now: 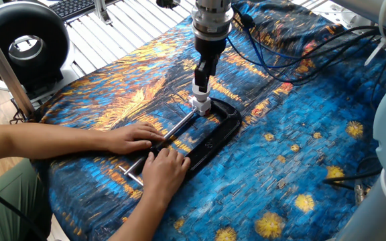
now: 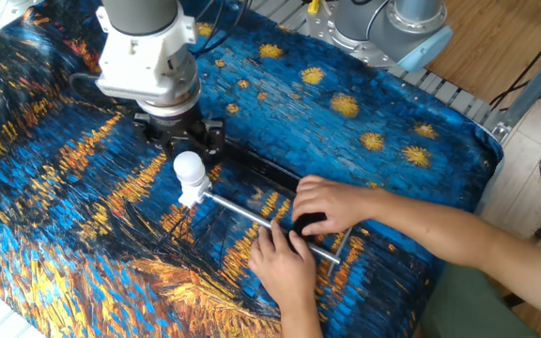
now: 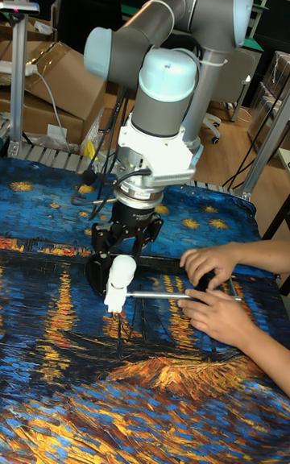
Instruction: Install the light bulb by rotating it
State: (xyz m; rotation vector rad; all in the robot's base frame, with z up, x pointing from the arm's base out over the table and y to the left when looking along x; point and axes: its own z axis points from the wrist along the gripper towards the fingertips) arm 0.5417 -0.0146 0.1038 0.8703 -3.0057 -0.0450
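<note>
The light bulb (image 2: 189, 168), a small frosted-white globe, stands upright in its white socket base (image 2: 193, 196), which sits in the jaw of a black C-clamp (image 2: 263, 173). My gripper (image 2: 180, 141) hangs just above and behind the bulb, its fingers spread open to either side and not touching the glass. The tall fixed view shows the bulb (image 3: 122, 271) below the open gripper (image 3: 126, 240). In one fixed view the gripper (image 1: 203, 75) is directly over the bulb (image 1: 200, 89).
Two human hands (image 2: 322, 207) press on the clamp and its steel screw rod (image 2: 248, 217) at the near end. A blue and orange painted cloth (image 2: 364, 113) covers the table. Cables (image 1: 293, 53) trail behind the arm, and a black ring light (image 1: 22, 47) stands off the table.
</note>
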